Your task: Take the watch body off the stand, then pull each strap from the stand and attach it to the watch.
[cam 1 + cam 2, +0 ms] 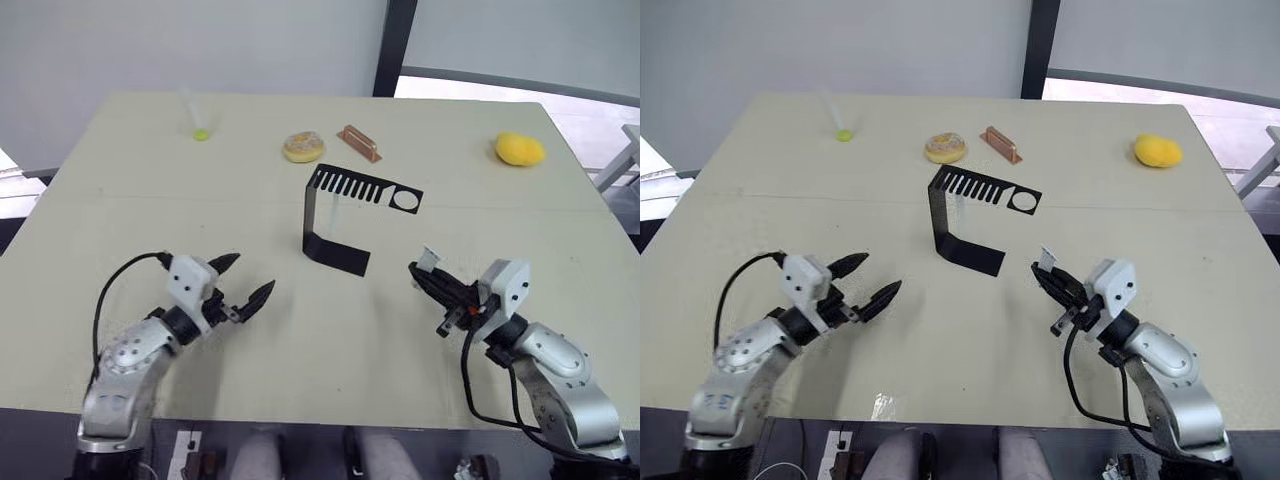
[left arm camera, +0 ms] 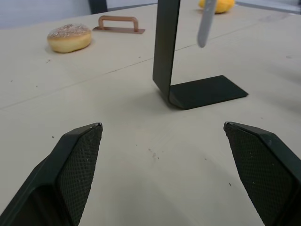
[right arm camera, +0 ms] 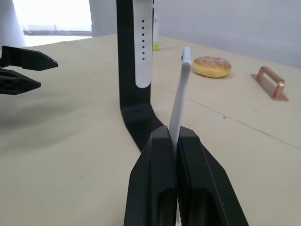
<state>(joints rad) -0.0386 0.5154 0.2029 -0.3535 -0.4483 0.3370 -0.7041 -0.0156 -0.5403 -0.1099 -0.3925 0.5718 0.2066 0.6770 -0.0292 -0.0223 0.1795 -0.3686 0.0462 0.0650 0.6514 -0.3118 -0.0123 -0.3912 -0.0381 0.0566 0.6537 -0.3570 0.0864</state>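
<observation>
One thin white flexible strap [image 3: 181, 101] is being pinched between my right gripper [image 1: 432, 280] fingers, just right of the black bent sheet-metal stand [image 1: 330, 215]. My left gripper [image 1: 243, 280] is holding its fingers spread and empty, left of the stand. A second white perforated strap [image 3: 144, 44] is hanging from the stand's slotted top arm. Judged step: strap pulling. I cannot locate the watch body; attaching calls for finding it.
</observation>
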